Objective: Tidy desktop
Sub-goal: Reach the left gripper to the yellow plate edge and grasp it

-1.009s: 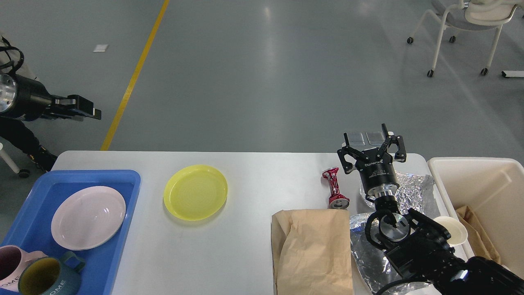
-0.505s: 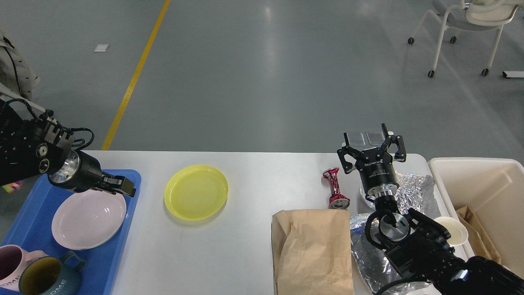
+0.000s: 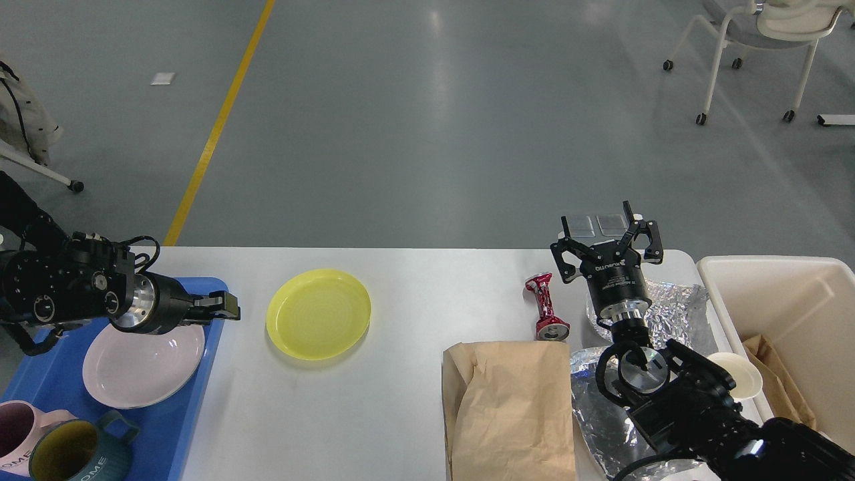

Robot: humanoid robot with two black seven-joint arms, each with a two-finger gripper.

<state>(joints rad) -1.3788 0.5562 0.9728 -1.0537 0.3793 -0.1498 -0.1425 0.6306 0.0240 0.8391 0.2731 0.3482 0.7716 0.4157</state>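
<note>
At the far left, a blue tray (image 3: 214, 294) already holds a pale pink plate (image 3: 143, 364) and two mugs (image 3: 40, 441), so that much of the sorting looks done. My left gripper (image 3: 227, 309) hovers over the tray's right edge, pointing toward the yellow plate (image 3: 318, 313); it is seen too dark and edge-on for me to tell how far its fingers are parted. The yellow plate sits alone on the desktop (image 3: 401, 401), apart from the tray, and I judge it the next dish to move. Further right lie a crushed red can (image 3: 548, 306), a brown paper bag (image 3: 511, 407) and crumpled foil (image 3: 671, 307), all left to clear. My right gripper (image 3: 606, 234) is raised above the foil, fingers spread wide and empty. The cream bin (image 3: 768, 280) at the right edge already holds some rubbish.
</note>
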